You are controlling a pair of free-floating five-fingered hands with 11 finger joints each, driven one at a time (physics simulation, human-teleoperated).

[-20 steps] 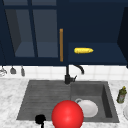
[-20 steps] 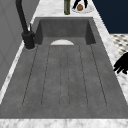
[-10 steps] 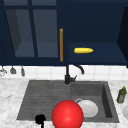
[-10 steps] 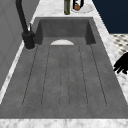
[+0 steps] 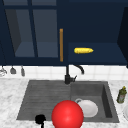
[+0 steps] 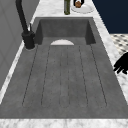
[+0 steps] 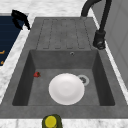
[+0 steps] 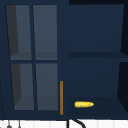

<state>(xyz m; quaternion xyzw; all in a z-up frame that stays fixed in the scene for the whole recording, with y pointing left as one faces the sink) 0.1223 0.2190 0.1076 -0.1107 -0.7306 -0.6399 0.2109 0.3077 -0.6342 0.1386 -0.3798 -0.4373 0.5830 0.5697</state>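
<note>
Dark blue wall cabinet [image 8: 95, 30]: glazed door on the left, open shelves on the right. Below it, the grey stone sink [image 6: 65, 75]: a ribbed drainboard on the left and a basin on the right. In the front view a glossy red sphere [image 5: 67, 116] appears low over the sink's front edge. A round white plate [image 7: 66, 88] lies flat on the basin floor beside the drain. The black curved tap [image 6: 23, 22] stands at the back rim. A green bottle with a yellow cap [image 5: 121, 95] stands on the marble to the right of the basin. A yellow corn cob [image 5: 83, 50] lies on the lowest open shelf.

The black left hand [image 5: 40, 119] hangs over the front rim of the drainboard, just left of the sphere. Its fingers are loose and drooping, and they hold nothing.

Risk, as I judge it: none of knocking the sphere into the basin, since neither side view shows it at the sink.

Unclear: whether the sphere rests on anything. The right side view shows a small red speck [image 7: 37, 74] at the basin wall that I cannot identify. The frame edge cuts off the hand in the left side view.
</note>
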